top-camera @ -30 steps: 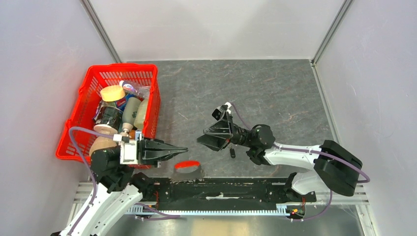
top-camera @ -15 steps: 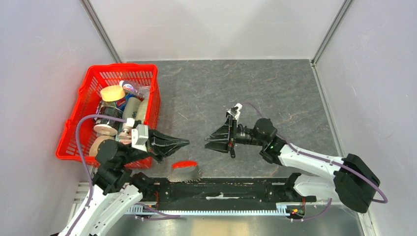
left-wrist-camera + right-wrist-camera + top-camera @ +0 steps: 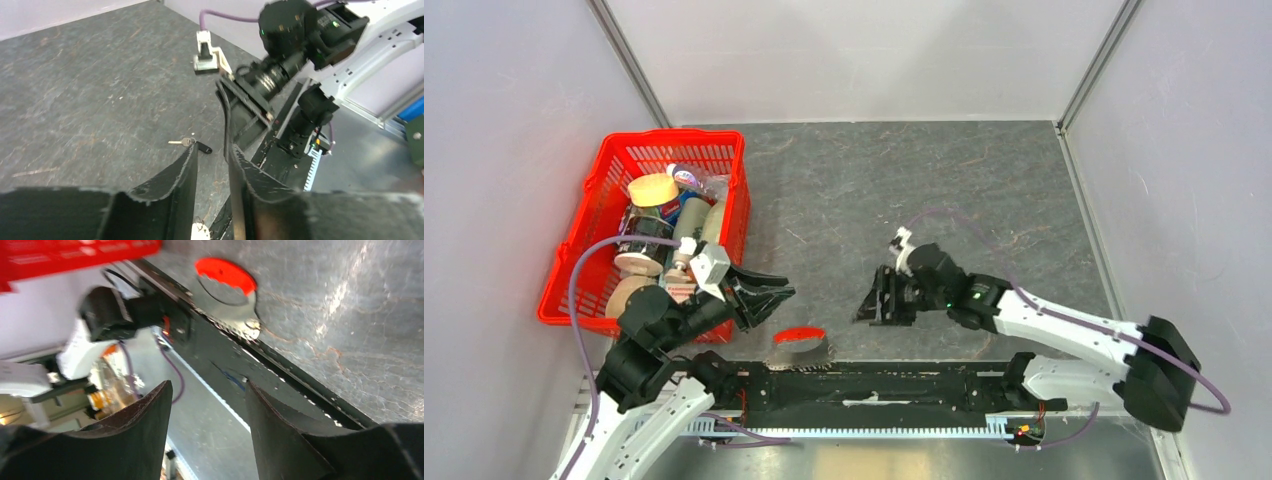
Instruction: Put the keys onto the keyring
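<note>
The keys, a tiny silver key joined to a small black fob, lie flat on the dark table just past my left gripper's tips; in the top view the right gripper hides them. The keyring, a grey loop with a red curved strip, sits at the table's near edge against the black rail. My left gripper hangs above and left of the keyring, open a little, with nothing between its fingers. My right gripper is open and empty, tilted down towards the near edge, right of the keyring.
A red basket full of jars and bottles stands at the left, close behind the left arm. The black mounting rail runs along the near edge. Grey walls close in the table on both sides.
The left gripper has gone from shut to slightly open and drawn back to the left. The right arm swung down towards the near edge, over where the keys lie, opening a bit wider.
</note>
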Tool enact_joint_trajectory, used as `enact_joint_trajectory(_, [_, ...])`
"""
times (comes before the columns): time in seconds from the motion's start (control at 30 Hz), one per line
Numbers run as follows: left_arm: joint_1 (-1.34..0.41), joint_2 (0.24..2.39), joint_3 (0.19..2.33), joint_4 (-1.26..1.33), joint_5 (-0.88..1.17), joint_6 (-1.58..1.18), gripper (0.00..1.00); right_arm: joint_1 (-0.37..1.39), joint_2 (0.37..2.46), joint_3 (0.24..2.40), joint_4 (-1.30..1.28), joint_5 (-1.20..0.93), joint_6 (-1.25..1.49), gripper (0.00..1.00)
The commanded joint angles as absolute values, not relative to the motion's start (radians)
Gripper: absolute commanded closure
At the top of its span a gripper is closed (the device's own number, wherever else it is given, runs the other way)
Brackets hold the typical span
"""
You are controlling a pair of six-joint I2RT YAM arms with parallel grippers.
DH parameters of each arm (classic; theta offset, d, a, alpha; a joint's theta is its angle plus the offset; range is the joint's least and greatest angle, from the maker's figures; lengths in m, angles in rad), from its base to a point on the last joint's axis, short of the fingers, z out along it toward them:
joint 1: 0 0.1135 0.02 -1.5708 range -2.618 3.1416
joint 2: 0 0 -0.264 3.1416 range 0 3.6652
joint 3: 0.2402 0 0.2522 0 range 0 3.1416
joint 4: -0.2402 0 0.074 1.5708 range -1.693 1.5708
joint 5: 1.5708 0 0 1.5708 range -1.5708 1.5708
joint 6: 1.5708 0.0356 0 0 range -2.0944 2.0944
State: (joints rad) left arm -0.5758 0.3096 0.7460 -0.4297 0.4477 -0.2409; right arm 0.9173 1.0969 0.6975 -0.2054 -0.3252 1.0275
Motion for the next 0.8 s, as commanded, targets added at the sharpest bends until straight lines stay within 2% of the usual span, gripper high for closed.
enact_joint_trajectory(0.0, [-0.578, 0.238, 0.711, -0.472, 0.331, -0.257, 0.58, 1.053, 1.23, 0.728, -0.256, -0.173, 0.968, 0.38])
enact_joint_trajectory(0.13, [-0.577, 0.217, 0.699, -0.479, 0.306, -0.284, 0.43, 1.137, 1.316, 0.809, -0.332, -0.007, 0.897, 0.35])
enact_joint_trajectory(0.2, [-0.578, 0.23, 0.705, -0.482, 0.317, -0.285, 0.29, 1.145, 1.344, 0.823, -0.316, -0.006, 0.899, 0.34])
enact_joint_trajectory(0.23, [-0.577, 0.239, 0.703, -0.477, 0.325, -0.284, 0.16, 1.151, 1.357, 0.826, -0.302, -0.006, 0.91, 0.34])
enact_joint_trajectory(0.4, [-0.578, 0.267, 0.724, -0.512, 0.308, -0.279, 0.13, 1.234, 1.429, 0.872, -0.254, 0.09, 0.94, 0.34])
enact_joint_trajectory(0.6, [-0.578, 0.277, 0.781, -0.626, 0.176, -0.249, 0.13, 1.262, 1.524, 0.939, -0.265, 0.132, 0.944, 0.34])
enact_joint_trajectory(0.77, [-0.577, 0.218, 0.725, -0.601, 0.174, -0.243, 0.12, 1.284, 1.563, 0.991, -0.255, 0.187, 0.938, 0.35])
